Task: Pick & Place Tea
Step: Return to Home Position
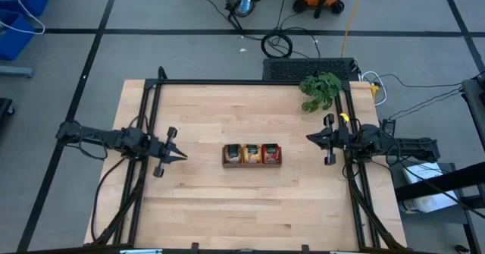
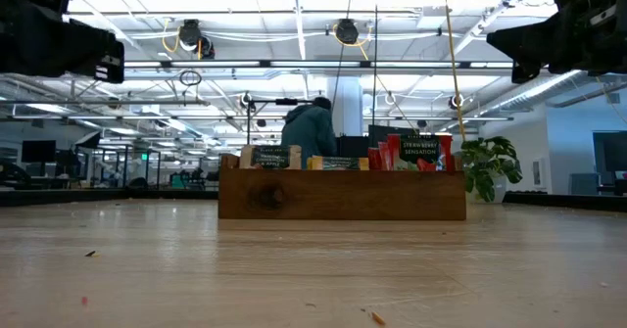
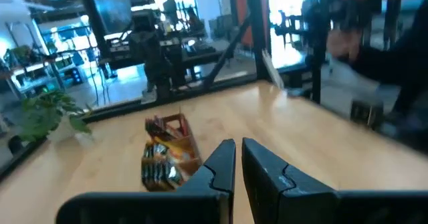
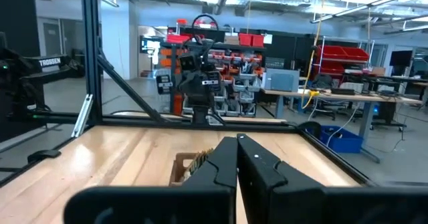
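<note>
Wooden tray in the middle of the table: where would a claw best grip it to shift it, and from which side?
Take the tray across its narrow width at the middle compartment, probably straight down from above, straddling both long walls. The tea sachets stand above the rim, so gripping inside would crush them.

Counter [image 1: 227, 201]: bare wood all around the tray [image 2: 343, 199], the only obstacle mid-counter; tea sachets [image 2: 416, 154] stick up above its walls. Wide open lanes run from each tray end to the left tool [image 1: 180, 154] and right tool [image 1: 309, 138], both held high off the surface. Plant [image 1: 320, 89] crowds the far right corner, possibly overhanging the right tool's side. Frame rails [image 1: 250, 82] bound the edges.
</note>
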